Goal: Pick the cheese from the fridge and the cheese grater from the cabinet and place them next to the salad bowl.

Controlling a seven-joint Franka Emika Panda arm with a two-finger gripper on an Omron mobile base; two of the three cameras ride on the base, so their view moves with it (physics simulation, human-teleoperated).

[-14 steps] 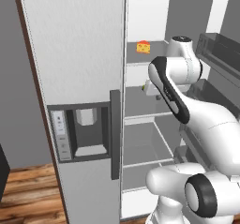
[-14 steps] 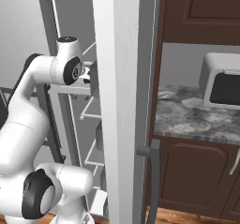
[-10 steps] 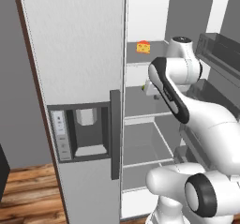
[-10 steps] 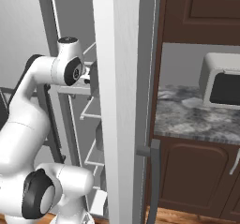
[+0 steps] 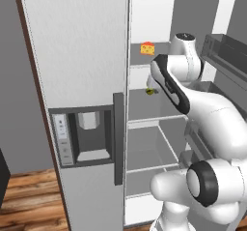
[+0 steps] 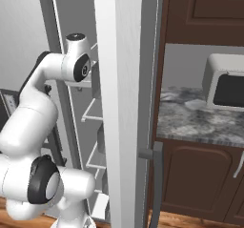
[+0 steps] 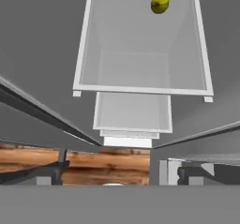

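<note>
The small yellow-orange cheese wedge point(image 5: 147, 48) is seen on an upper white shelf point(image 5: 144, 64) of the tall light-grey fridge point(image 5: 82, 56). A yellow-green fruit point(image 7: 160, 3) lies one shelf lower. The fingers are spread apart and nothing is grasped.

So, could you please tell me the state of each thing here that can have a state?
fridge: right door open, left door shut.
cheese: lying on an upper fridge shelf, not held.
yellow-green fruit: lying on a lower shelf, untouched.
gripper: jaws open, holding nothing.
lower cabinet door: shut.
microwave: door shut, on the counter.
</note>
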